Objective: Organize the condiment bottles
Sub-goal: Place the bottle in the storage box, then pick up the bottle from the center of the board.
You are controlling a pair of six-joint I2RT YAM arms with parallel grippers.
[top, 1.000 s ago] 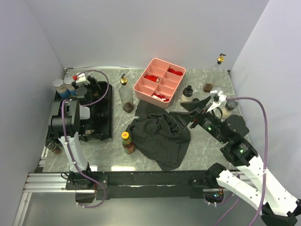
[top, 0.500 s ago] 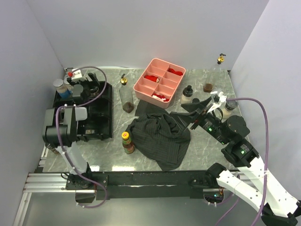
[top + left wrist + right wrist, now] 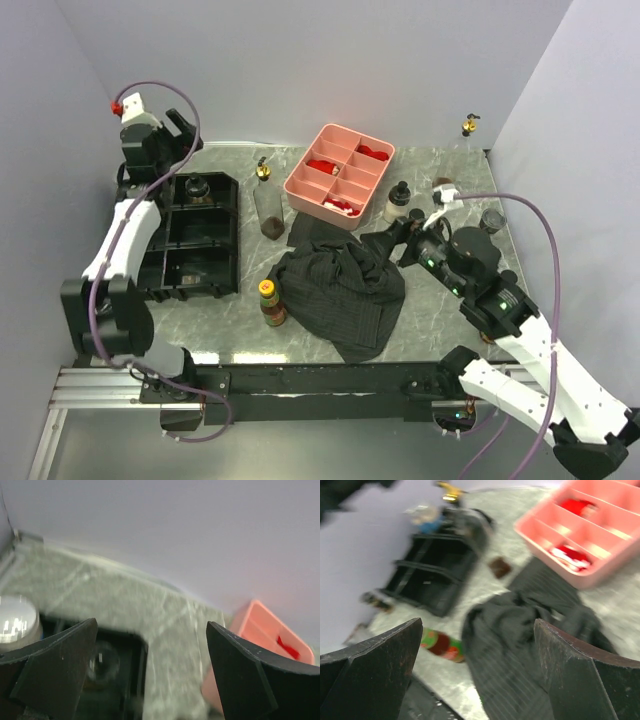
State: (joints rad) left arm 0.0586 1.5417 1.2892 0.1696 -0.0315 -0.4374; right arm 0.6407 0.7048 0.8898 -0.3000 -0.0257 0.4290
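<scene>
Condiment bottles (image 3: 268, 205) mostly unsorted: one black-capped jar (image 3: 195, 186) in black tray (image 3: 232, 260), others scattered around pink tray (image 3: 308, 157) and dark cloth (image 3: 340, 290); left gripper (image 3: 151, 625) and right gripper (image 3: 478, 622) spread wide, holding nothing; bulk of sorting judged undone

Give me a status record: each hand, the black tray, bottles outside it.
left hand: open, empty, raised at back-left
right hand: open, empty, above dark cloth
black tray: one dark-capped bottle in far compartment
outside tray: yellow-capped bottle beside cloth; gold-capped bottle near pink tray
</scene>
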